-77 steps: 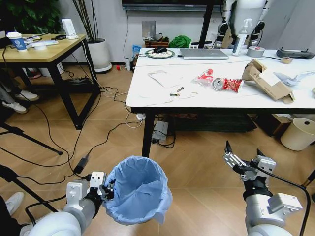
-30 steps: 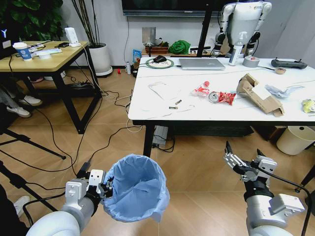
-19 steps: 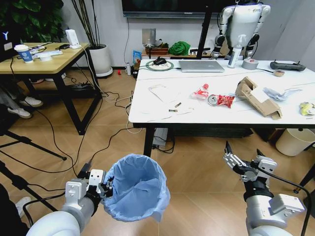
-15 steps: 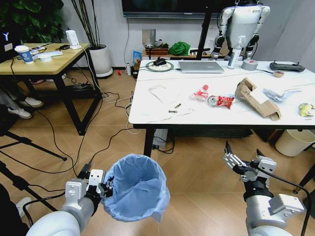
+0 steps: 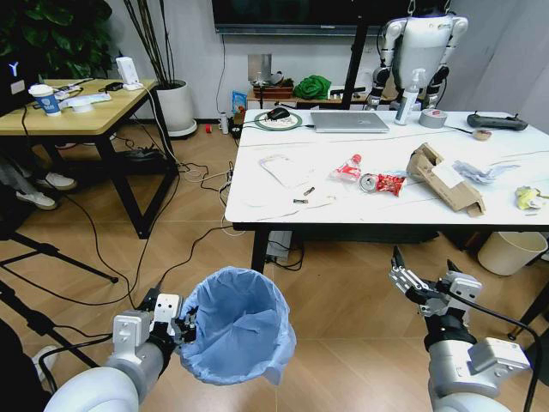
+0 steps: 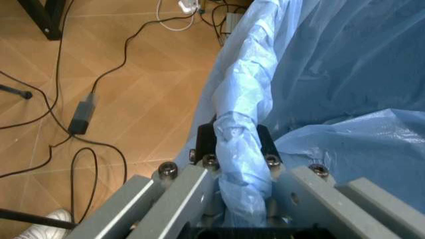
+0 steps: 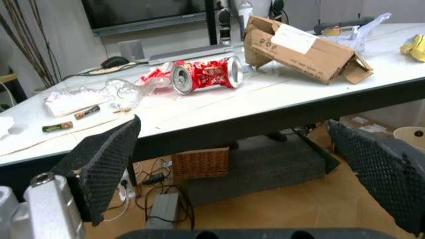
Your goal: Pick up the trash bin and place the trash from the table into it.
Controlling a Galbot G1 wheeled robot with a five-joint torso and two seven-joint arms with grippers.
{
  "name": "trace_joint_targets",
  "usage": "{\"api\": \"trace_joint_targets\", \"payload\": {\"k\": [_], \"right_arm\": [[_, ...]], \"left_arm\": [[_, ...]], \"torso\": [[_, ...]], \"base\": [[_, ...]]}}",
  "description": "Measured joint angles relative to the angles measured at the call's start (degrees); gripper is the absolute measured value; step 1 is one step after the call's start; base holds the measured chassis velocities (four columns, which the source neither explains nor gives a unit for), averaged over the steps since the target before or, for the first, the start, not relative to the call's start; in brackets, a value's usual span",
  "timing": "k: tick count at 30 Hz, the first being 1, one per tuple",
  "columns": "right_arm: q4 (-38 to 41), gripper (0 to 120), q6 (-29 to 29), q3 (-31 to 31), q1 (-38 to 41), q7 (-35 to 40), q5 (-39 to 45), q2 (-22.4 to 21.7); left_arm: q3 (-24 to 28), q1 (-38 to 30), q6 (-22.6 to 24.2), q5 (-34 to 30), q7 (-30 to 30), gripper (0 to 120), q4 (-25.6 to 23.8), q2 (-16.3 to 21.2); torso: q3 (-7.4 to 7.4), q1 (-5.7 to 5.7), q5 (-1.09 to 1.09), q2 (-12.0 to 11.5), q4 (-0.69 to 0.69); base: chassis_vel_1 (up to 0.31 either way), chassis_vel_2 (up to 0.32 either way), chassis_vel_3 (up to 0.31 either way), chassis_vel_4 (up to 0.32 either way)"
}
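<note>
Fingers of the left gripper (image 6: 236,149) are clamped on the bag-wrapped rim of the small round trash bin lined with crinkled light-blue plastic (image 5: 238,326), held at the lower centre of the head view. Wide-spread fingers of the right gripper (image 5: 422,279), empty, are seen at lower right. The crushed red-labelled plastic bottle (image 7: 204,73) lies ahead of and above that gripper on the white marble-look table (image 5: 283,202), its long axis crosswise to the reach; this arm is judged nearer. The crushed red can lies beside it. The rim pinch is made plain by the left wrist view.
</note>
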Motion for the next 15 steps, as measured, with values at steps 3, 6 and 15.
{"api": "trace_joint_targets", "payload": {"k": [3, 6, 15], "right_arm": [[0.0, 100, 0.0, 0.0, -0.1, 0.0, 0.0, 0.0], [0.2, 100, 0.0, 0.0, -0.1, 0.0, 0.0, 0.0], [0.8, 100, -0.1, 0.0, -0.4, 0.1, 0.0, -0.1]], "left_arm": [[0.0, 0.0, 0.0, 0.0, 0.0, 0, 0.0, -0.1], [0.0, 0.1, 0.0, 0.0, 0.0, 0, 0.0, -0.1], [-0.1, 0.4, 0.0, 0.0, 0.0, 0, 0.0, -0.2]], "torso": [[0.34, 0.24, 0.0, 0.6, 0.0], [0.9, 0.61, 0.0, 1.5, 0.0], [2.14, 1.51, 0.0, 3.6, 0.0]], "base": [[0.0, 0.0, 0.0, 0.0], [0.0, 0.0, 0.0, 0.0], [0.0, 0.0, 0.0, 0.0]]}}
